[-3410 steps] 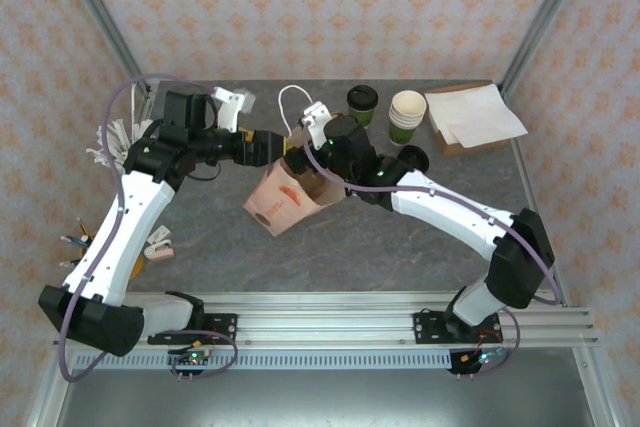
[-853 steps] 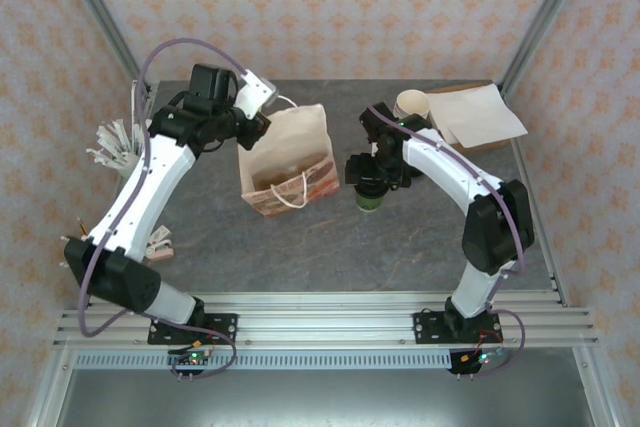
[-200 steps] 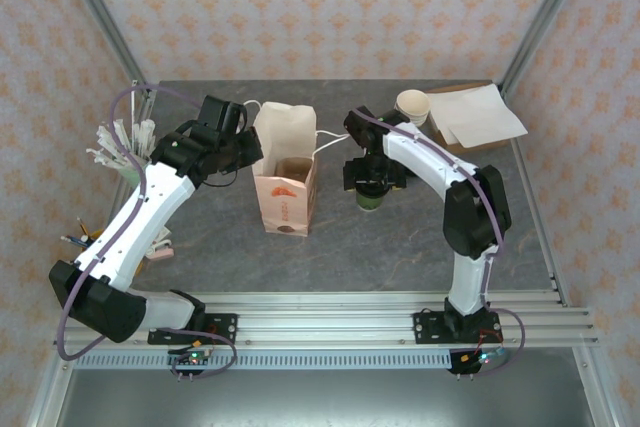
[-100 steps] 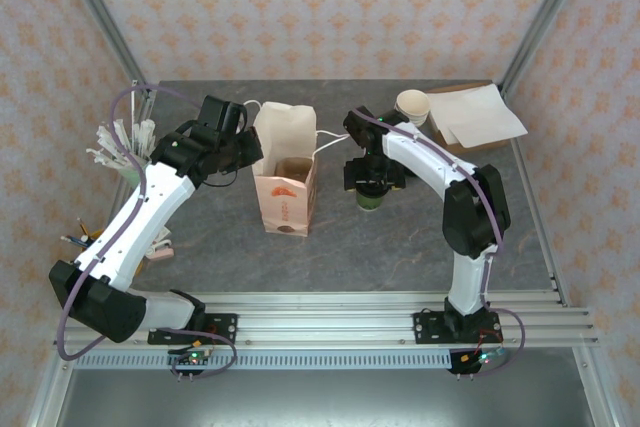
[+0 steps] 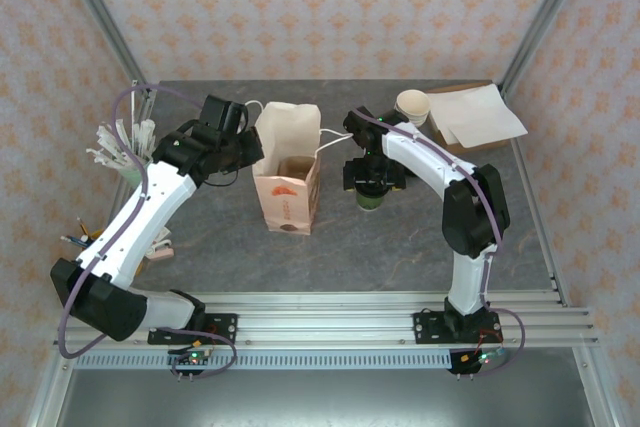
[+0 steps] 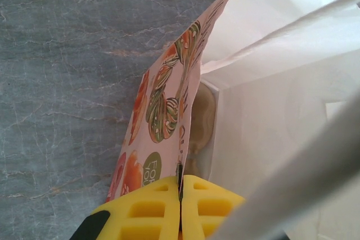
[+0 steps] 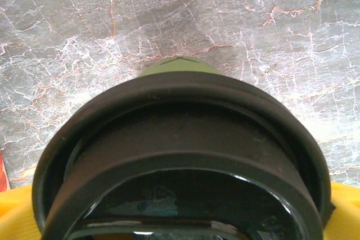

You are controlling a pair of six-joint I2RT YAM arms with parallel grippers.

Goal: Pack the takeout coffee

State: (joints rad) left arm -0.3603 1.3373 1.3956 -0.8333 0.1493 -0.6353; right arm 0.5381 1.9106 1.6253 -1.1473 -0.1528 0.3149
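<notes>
Change: the paper bag (image 5: 285, 192) that I saw lying tipped between both arms now stands upright, and the cup (image 5: 370, 201) has come from the table's far edge to mid-table
Left gripper (image 6: 180, 190): clenched on the bag's top edge, yellow fingers pressed together over the printed paper
Bag: mouth open upward, left of centre on the table (image 5: 400, 247)
Right gripper (image 5: 372, 175): released, jaws spread wide on either side of the lid (image 7: 180, 139); I can't tell whether they touch it
Cup: dark green, upright on the table, lid on, just right of the bag and outside it
Stack of cups (image 5: 410, 107): near the far edge, beyond the right arm
</notes>
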